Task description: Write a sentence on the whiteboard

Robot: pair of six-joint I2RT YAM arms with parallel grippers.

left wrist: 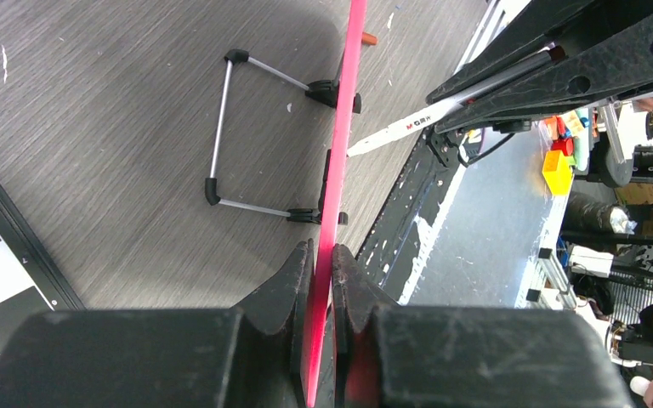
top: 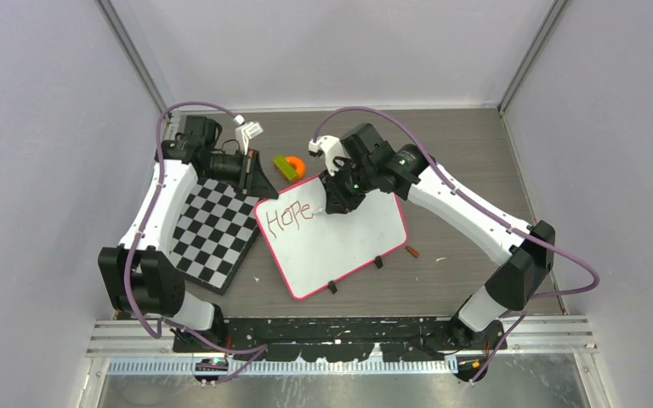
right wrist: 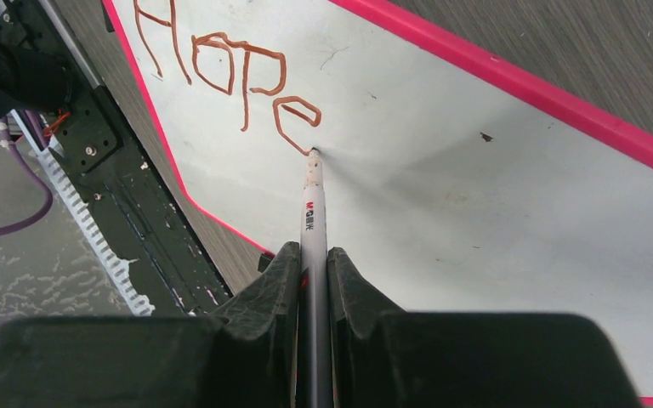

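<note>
While the grey wood-grain table (top: pixel 459 144) carries everything, the whiteboard (top: pixel 349 242) lies across its middle, reaching from the left pincer (top: pixel 259 183) at its far-left corner to beneath the right pincer (top: pixel 336 204) near its far edge. The checkerboard (top: pixel 212 234) sits on the near side of the left pincer, its edge tucked beside the whiteboard's left rim.

In the left wrist view the left pincer (left wrist: pixel 321 251) is clamped on the whiteboard's pink rim, one finger on each face. Beyond its tips a wire stand (left wrist: pixel 221 127) juts from the board's back.

The right pincer (right wrist: pixel 313 251) is closed around a white marker (right wrist: pixel 313 204), which runs straight out between its fingers. The marker's tip touches the board just ahead of the pincer, at the tail of the last letter. The reddish-brown lettering (right wrist: pixel 229 76) reads "Hope" and lies ahead and to the left of that pincer.

Between the two pincers, just off the board's far edge, rest orange and green blocks (top: pixel 289 166). A small reddish cap (top: pixel 412 252) lies on the table well nearer than the right pincer.
</note>
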